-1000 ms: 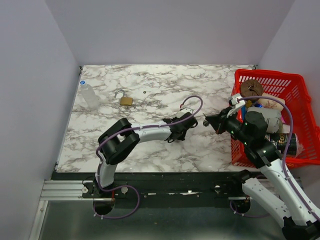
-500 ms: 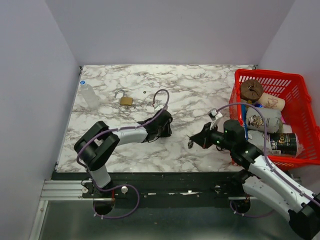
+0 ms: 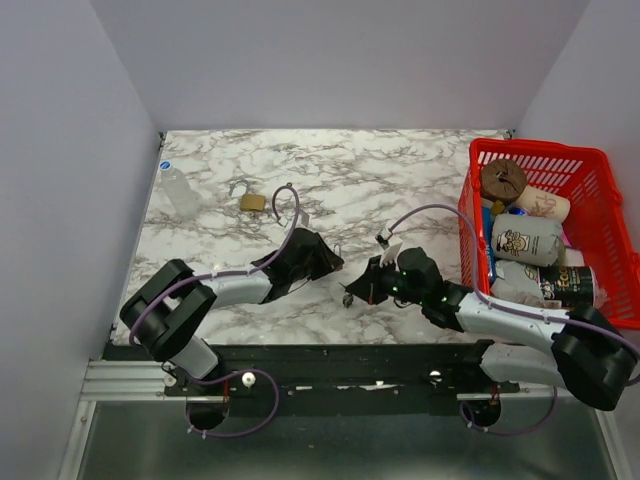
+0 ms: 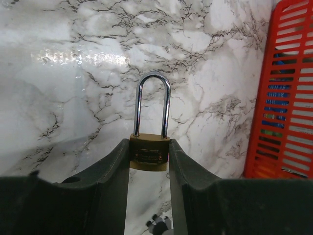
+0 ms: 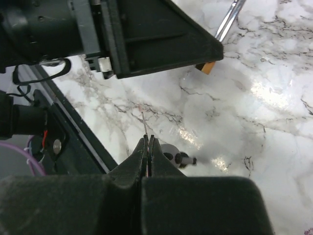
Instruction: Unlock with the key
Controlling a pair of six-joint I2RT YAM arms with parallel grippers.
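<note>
Left gripper (image 4: 149, 146) clamps brass padlock (image 4: 149, 155) by its body, shackle clear; right gripper (image 5: 147, 141) pinched on key (image 5: 144, 120), just beside, near bench (image 3: 400, 180) front edge.

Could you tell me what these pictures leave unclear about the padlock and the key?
Left wrist view: keyhole of the padlock, hidden between the left fingers.
Right wrist view: teeth of the key, an edge-on sliver in the shut right fingers.
Top view: both are too small to read.

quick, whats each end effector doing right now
Left end effector: closed on the padlock body.
Right end effector: closed on a thin blade, apparently the key.
</note>
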